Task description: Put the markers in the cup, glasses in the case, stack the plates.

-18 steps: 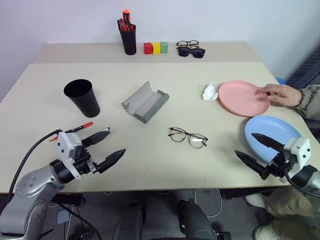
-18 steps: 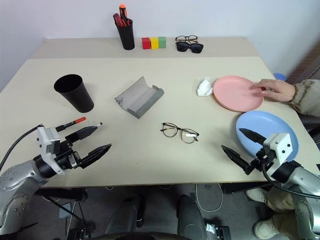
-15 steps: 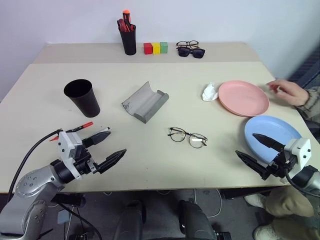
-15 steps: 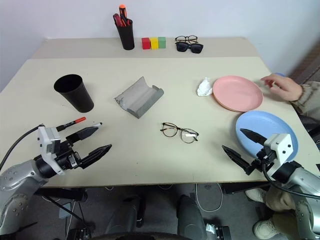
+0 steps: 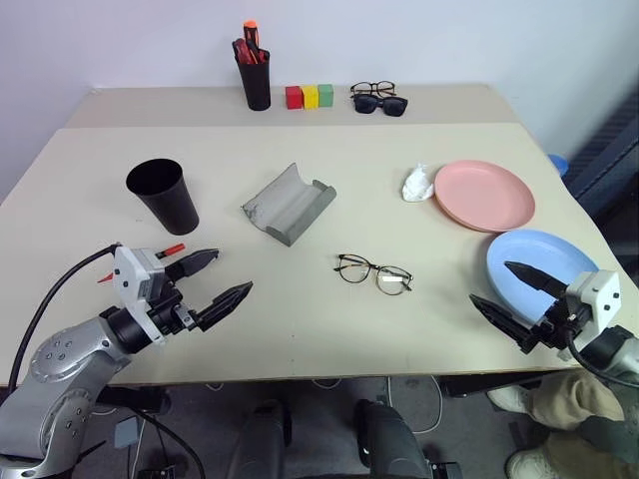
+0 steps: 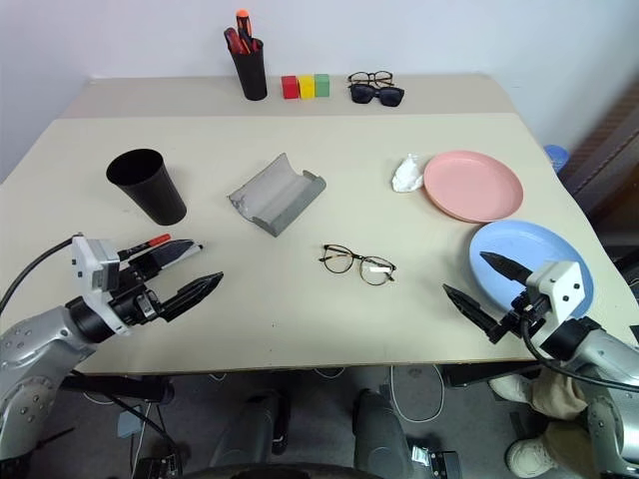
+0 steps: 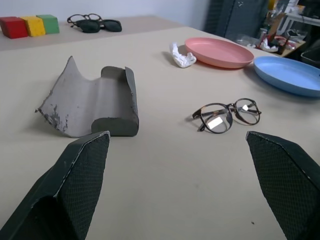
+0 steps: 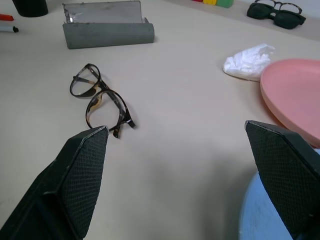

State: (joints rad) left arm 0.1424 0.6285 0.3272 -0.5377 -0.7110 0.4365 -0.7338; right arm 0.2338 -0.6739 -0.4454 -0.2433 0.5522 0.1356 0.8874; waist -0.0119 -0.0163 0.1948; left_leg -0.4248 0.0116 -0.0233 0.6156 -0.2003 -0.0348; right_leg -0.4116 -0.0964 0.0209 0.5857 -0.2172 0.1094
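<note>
The head view alone shows the marker point(image 5: 170, 249) at lower left beside the left gripper point(image 5: 212, 278), whose wide-open, empty jaws are left of the glasses point(image 7: 227, 114) mid-frame.

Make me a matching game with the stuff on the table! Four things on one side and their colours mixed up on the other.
Things:
1. cup
2. case
3. plate nearer the robot
4. plate farther from the robot

Colours:
A. salmon pink
B. grey
C. black
D. light blue

Pairs: 1-C, 2-B, 3-D, 4-A
</note>
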